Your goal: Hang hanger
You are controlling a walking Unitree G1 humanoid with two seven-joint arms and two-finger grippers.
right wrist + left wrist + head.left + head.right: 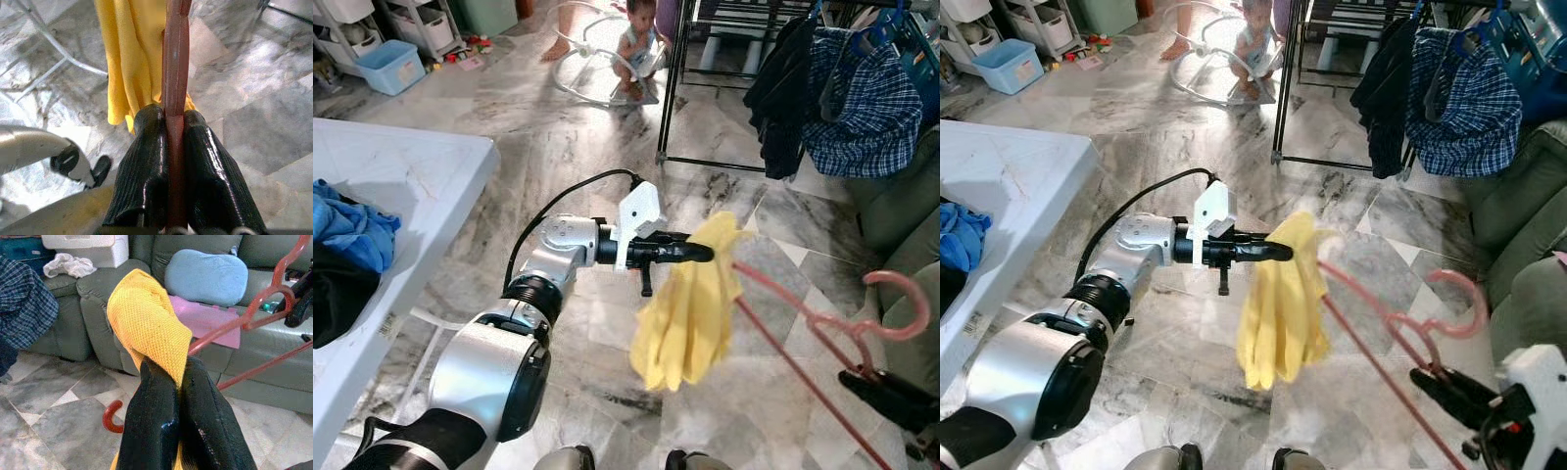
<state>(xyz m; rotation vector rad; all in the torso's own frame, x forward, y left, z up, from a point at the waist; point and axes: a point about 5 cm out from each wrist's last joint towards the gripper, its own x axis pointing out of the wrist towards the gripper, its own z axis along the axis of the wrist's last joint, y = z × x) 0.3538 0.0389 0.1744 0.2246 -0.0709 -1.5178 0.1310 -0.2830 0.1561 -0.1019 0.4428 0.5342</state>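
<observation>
Evidently, the yellow cloth point(690, 294) was pinched by the left gripper point(705, 253) and the pink hanger point(822, 328) clamped by the right gripper point(166, 147), mid-dressing; threading over the hanger's arm was needed next, before hanging.

No readable text anywhere.
Small label w/ dark marks on white table point(401, 176) edge, near front corner — too blurred to read. White box point(83, 246) on sofa arm: no print legible. No brands, nos. or signs elsewhere.
</observation>
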